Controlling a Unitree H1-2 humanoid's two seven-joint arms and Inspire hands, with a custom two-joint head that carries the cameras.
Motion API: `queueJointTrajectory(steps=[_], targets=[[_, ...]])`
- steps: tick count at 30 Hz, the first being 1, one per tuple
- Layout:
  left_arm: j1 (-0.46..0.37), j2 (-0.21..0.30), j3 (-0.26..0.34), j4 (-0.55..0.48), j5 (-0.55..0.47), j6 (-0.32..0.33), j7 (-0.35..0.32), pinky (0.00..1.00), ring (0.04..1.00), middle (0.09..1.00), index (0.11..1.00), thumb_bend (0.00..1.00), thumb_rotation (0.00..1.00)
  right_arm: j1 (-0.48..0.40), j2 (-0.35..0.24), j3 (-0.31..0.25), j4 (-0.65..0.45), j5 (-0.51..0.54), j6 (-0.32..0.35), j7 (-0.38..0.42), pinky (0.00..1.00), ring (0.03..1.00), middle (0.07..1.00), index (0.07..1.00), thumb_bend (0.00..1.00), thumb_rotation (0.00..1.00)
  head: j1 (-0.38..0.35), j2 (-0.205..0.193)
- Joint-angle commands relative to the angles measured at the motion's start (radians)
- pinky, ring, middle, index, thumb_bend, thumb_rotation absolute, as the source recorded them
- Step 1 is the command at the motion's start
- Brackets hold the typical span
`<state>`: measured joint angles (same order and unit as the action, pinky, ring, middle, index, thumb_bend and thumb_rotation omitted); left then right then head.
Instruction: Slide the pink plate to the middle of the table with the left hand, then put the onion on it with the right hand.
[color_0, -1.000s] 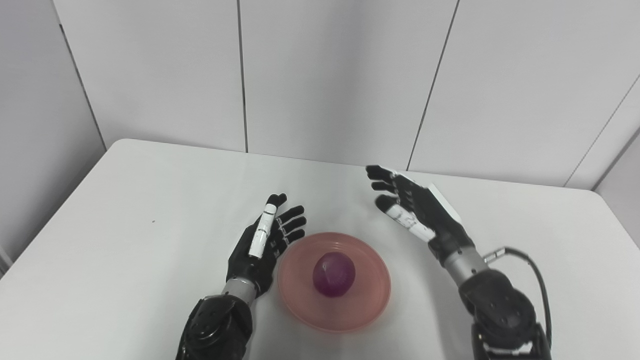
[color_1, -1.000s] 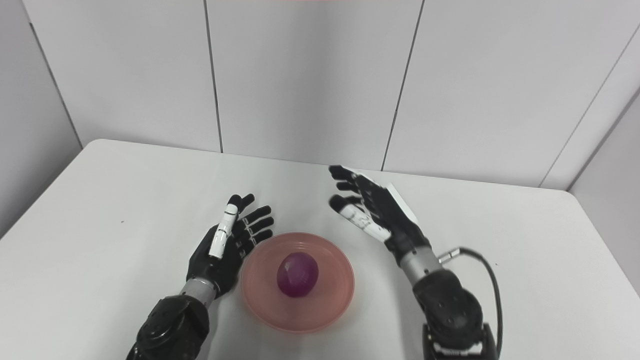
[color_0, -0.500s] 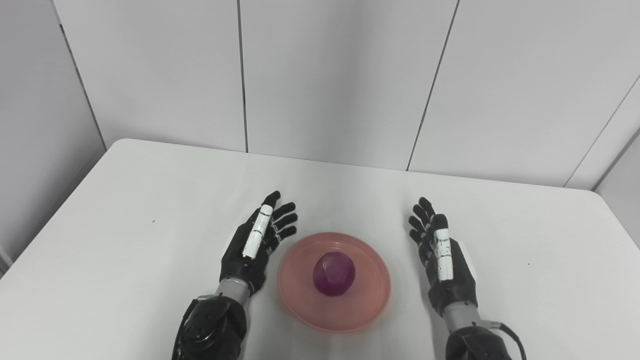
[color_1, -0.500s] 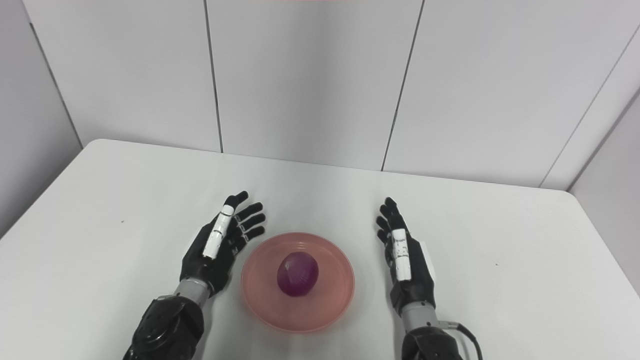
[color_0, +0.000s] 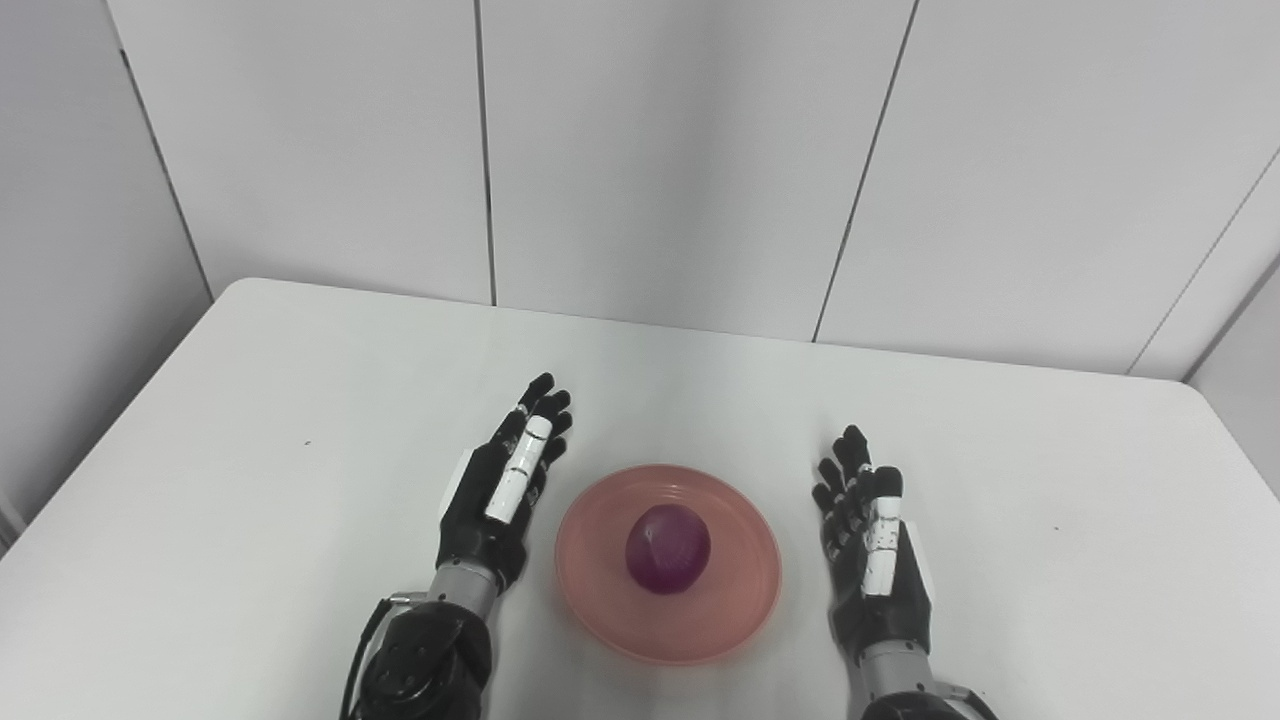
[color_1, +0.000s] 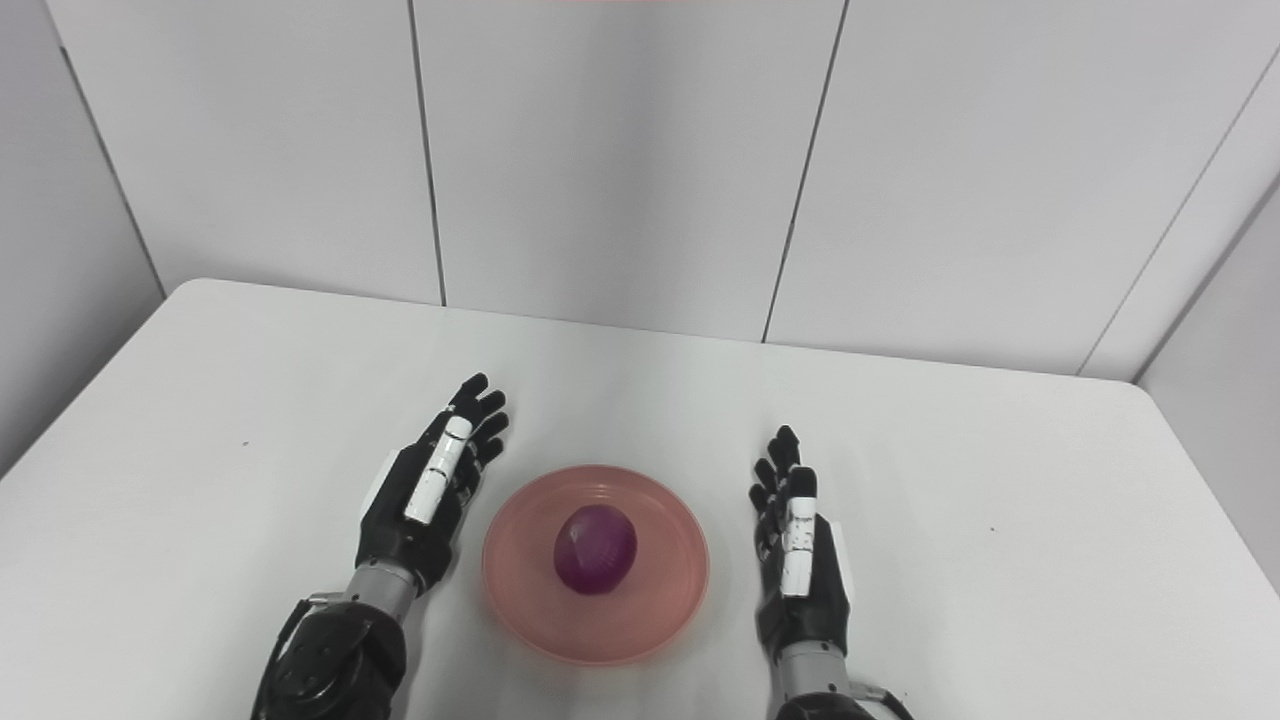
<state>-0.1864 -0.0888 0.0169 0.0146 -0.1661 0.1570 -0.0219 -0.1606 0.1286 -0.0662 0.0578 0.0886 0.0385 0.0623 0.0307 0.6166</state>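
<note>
I can read no text, label, brand or number anywhere around my pink plate (color_0: 742, 600).

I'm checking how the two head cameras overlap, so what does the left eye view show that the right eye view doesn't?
Only the left eye view: more of the left wall panel beside the table. Only the right eye view: more of the right wall panel past the table's far right corner. Both: the onion on the pink plate, flanked by the open left hand and open right hand, neither touching it.
</note>
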Motion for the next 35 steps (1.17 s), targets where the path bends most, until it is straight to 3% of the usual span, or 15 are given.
queueJointTrajectory(steps=[1, 20, 27, 35], targets=[[-0.007, 0.005, -0.012, -0.038, 0.014, -0.027, -0.011, 1.0, 0.99, 0.978, 0.952, 0.61, 0.75, -0.005, 0.011, 0.014, 0.022, -0.003, -0.023, -0.016, 1.0, 0.993, 1.0, 0.998, 0.79, 1.0, -0.003, 0.001], [0.011, -0.001, -0.025, -0.065, 0.028, 0.065, 0.011, 1.0, 1.0, 1.0, 1.0, 0.6, 0.81, -0.005, -0.035, 0.089, 0.069, -0.103, -0.054, -0.058, 1.0, 1.0, 0.983, 0.982, 0.81, 1.0, -0.004, 0.005], [0.014, 0.001, -0.03, -0.067, 0.033, 0.069, 0.01, 1.0, 1.0, 1.0, 1.0, 0.56, 0.83, -0.007, -0.043, 0.093, 0.068, -0.1, -0.052, -0.062, 1.0, 1.0, 0.988, 0.985, 0.83, 1.0, -0.004, 0.005], [0.008, -0.005, -0.021, -0.071, 0.021, 0.078, 0.014, 1.0, 1.0, 1.0, 1.0, 0.59, 0.81, -0.009, -0.041, 0.092, 0.067, -0.097, -0.045, -0.068, 1.0, 1.0, 0.983, 0.979, 0.82, 1.0, -0.004, 0.005]])
